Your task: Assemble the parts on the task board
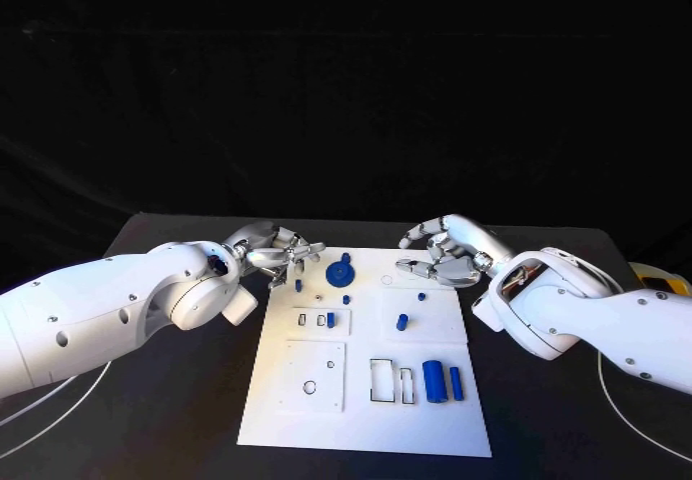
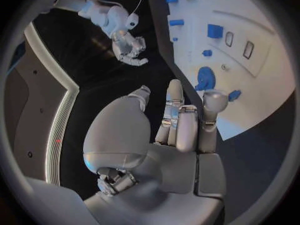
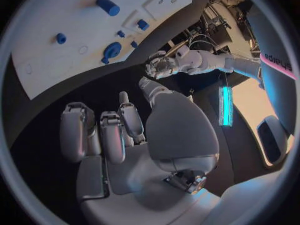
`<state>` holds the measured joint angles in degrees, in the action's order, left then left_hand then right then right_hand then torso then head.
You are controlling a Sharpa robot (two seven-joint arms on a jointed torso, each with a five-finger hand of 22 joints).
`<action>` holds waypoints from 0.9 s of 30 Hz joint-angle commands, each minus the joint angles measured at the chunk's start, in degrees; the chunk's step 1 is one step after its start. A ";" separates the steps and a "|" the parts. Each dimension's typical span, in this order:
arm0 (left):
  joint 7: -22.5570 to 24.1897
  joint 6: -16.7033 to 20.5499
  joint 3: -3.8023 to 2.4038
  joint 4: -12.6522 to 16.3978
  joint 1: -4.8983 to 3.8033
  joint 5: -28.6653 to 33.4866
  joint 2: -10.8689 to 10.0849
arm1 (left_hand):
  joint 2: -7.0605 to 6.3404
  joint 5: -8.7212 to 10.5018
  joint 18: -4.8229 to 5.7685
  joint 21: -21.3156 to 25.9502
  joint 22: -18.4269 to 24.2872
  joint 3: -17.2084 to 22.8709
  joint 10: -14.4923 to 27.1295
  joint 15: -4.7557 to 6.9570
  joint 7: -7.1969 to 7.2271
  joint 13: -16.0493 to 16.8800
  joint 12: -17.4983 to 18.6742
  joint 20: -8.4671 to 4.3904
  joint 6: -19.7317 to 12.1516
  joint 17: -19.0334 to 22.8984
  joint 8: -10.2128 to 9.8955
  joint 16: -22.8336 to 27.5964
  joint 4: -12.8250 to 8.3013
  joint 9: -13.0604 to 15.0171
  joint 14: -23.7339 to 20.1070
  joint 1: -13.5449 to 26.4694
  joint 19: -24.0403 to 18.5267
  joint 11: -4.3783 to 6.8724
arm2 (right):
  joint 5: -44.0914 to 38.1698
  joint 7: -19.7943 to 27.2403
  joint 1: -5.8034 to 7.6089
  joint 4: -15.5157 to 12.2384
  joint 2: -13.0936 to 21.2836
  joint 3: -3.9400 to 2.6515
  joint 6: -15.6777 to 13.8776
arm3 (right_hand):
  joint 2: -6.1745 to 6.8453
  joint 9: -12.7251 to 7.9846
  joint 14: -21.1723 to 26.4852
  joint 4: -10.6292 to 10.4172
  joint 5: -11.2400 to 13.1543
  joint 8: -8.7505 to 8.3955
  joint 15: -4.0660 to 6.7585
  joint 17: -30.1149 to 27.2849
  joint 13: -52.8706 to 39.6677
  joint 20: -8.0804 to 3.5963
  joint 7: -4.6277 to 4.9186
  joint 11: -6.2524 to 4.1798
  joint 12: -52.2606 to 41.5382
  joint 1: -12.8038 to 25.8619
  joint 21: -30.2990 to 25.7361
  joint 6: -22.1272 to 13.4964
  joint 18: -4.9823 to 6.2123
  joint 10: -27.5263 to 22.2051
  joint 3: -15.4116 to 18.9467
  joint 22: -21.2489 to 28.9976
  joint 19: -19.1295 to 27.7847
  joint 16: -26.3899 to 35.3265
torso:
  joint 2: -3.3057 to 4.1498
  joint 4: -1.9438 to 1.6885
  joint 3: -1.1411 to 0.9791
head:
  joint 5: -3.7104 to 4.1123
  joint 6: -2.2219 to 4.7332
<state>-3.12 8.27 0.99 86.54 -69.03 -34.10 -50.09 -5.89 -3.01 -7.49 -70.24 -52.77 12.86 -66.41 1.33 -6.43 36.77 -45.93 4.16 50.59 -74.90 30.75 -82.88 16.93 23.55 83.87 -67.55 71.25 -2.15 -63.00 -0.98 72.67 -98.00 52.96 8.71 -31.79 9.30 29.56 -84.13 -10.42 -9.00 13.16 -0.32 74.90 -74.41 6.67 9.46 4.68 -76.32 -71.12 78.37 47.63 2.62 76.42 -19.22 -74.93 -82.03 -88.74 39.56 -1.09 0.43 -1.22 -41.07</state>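
Both hands hover at the far edge of the board (image 1: pixel 368 425) in the upper middle of the head view, and neither holds anything. Fingers of the left hand (image 1: pixel 271 250) are loosely spread just left of the board's top left corner; those of the right hand (image 1: pixel 450 255) curl partly inward over its top right part, with nothing between them.

Small blue parts sit across the white plate: a round wheel-like piece (image 1: pixel 340 272) near the top centre, a short peg (image 1: pixel 402 322) standing right of centre, and two longer cylinders (image 1: pixel 434 381) lying side by side at the lower right.

These pieces look like hard, smooth plastic, likely light, rigid and a little slippery. A pinch across the cylinders' sides seems best; the wheel probably wants a hold at its rim.
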 commanded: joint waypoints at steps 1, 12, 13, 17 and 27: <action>-14.20 -11.07 -0.04 -0.72 -1.02 -15.32 1.33 | 0.34 0.09 0.83 -1.61 -1.94 -0.61 -0.42 0.50 0.40 4.69 -4.75 -0.06 -0.42 -3.95 2.07 -0.57 0.04 1.53 2.47 0.97 0.09 0.40 | 6.51 1.87 0.27 0.59 0.74 -0.02 1.04 | -0.06 0.10 -4.83 -0.08 -0.60 0.39 -0.29 10.68 0.11 0.01 0.02 0.07 0.24 -0.58 -0.14 0.42 0.65 -0.50 -0.32 -5.85 0.19 0.21 | -0.62 -0.21 -0.34 | -0.59 -0.43; -23.36 -18.72 0.39 -2.38 -3.10 -23.87 5.78 | 0.68 0.12 1.09 -3.56 -4.42 -1.98 -0.53 0.86 0.90 9.57 -9.89 -0.33 -1.90 -5.16 6.18 -1.25 0.03 5.39 2.89 2.58 -0.08 0.83 | 7.64 0.79 0.54 2.07 1.71 -0.03 1.52 | 0.03 0.15 -4.83 -0.13 -3.20 0.61 -0.20 10.63 0.23 -0.07 -0.05 -0.03 0.32 -1.02 -0.25 0.70 0.66 -0.56 -0.44 -5.87 0.15 0.24 | -0.90 -0.53 -0.53 | -0.96 -1.07; -23.70 -19.01 0.51 -2.55 -3.28 -24.30 6.16 | 0.64 0.12 1.19 -3.87 -4.96 -2.24 -0.72 0.85 0.91 9.98 -10.24 -0.32 -1.95 -5.28 6.27 -1.33 0.01 5.53 2.94 2.87 0.20 0.83 | 7.63 0.69 0.54 2.15 1.71 -0.03 1.55 | 0.03 0.15 -4.83 -0.13 -3.20 0.61 -0.20 10.63 0.23 -0.07 -0.05 -0.03 0.32 -1.02 -0.25 0.70 0.66 -0.56 -0.44 -5.87 0.15 0.24 | -0.91 -0.53 -0.52 | -0.96 -1.10; -24.90 -20.61 1.25 -3.59 -4.24 -26.11 8.09 | 1.02 0.13 1.47 -4.87 -6.63 -2.95 -1.71 0.96 1.06 11.69 -11.84 -0.34 -1.84 -5.66 6.74 -1.56 0.01 6.14 3.12 3.74 1.07 0.96 | 7.54 0.16 0.56 2.51 1.66 -0.02 1.71 | 0.08 0.14 -4.83 -0.16 -3.29 0.61 -0.20 10.64 0.27 -0.07 -0.04 -0.02 0.35 -0.99 -0.21 0.69 0.64 -0.60 -0.40 -5.90 0.12 0.24 | -0.88 -0.57 -0.41 | -0.91 -1.35; -25.76 -22.33 2.51 -4.96 -4.98 -27.33 11.58 | 1.27 0.12 1.54 -5.20 -7.14 -3.34 -1.90 1.02 1.16 12.12 -12.28 -0.37 -1.79 -5.62 7.04 -1.53 -0.01 6.52 3.12 4.12 1.29 1.04 | 7.34 -0.82 0.55 3.13 1.26 -0.02 2.27 | 0.15 0.14 -4.83 -0.26 -3.43 0.61 -0.20 10.63 0.28 -0.08 -0.04 -0.01 0.37 -0.87 -0.25 0.68 0.65 -0.61 -0.34 -5.88 0.13 0.25 | -0.76 -0.48 -0.39 | -1.05 -1.43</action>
<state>-27.59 -11.52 3.48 81.71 -73.89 -59.79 -38.78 -4.60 -3.01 -6.62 -75.23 -59.89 9.80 -67.91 1.93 -5.52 48.87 -58.07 3.80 48.85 -74.94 37.59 -84.22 16.98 29.98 84.04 -63.86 72.18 -1.13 -55.63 -1.08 73.22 -94.90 54.30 8.70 -30.71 9.36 29.65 -84.13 -10.59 -12.31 13.45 -0.32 74.95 -74.19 6.67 9.41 4.68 -76.32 -71.79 78.37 48.12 2.62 76.00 -19.38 -74.92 -82.04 -88.74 38.74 -1.64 0.01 -2.24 -42.57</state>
